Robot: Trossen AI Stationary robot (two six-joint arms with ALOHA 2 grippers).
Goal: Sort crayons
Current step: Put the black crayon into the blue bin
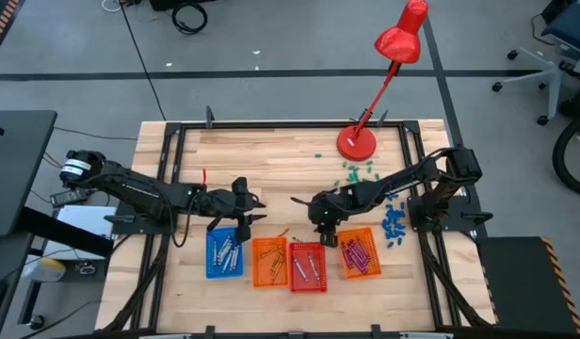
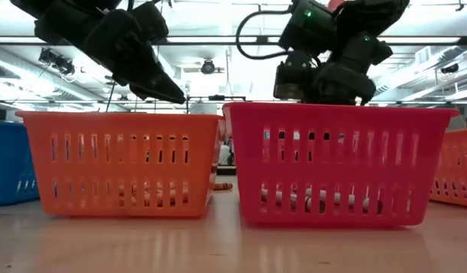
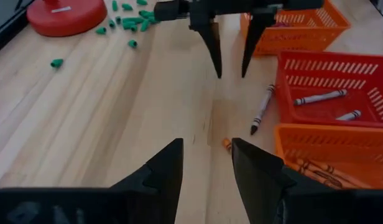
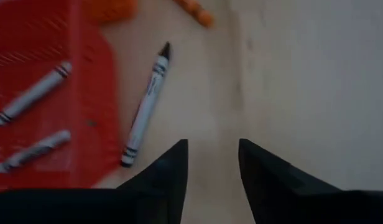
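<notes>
Landmark: the red basket [image 1: 308,279], third in a row of four along the table's near edge, with a blue basket [image 1: 224,266] and an orange basket [image 1: 269,274] on its left-arm side and a second orange basket [image 1: 361,266] on the other.
Right gripper [image 4: 211,163]: hangs just beyond the red basket's far rim, jaws standing apart with bare wood between them, holding nothing.
Left gripper [image 3: 206,167]: waits farther toward the blue basket, fingers parted and empty, pointing across at the other arm.
Loose grey-white crayon [image 4: 145,106]: lies flat on the wood just outside the red basket's wall, dark tip pointing away from the right gripper, not touching the basket as far as I can see.
Loose orange crayon [image 3: 227,144]: on the table near the first orange basket's far corner, in plain view from above.
Sorted crayons [image 3: 319,97]: two grey-white ones rest inside the red basket.
Handling, my guess: a light, stiff, paper-wrapped wax stick; it will roll at a nudge and could snap or chip at the tip if pinched hard.
Where to grip: across the wrapped middle, fingers square to its length, coming straight down so it cannot skid away.
Off-task bits: teal-green bits [image 1: 355,171] by the red lamp base [image 1: 356,143], well beyond the red basket.
</notes>
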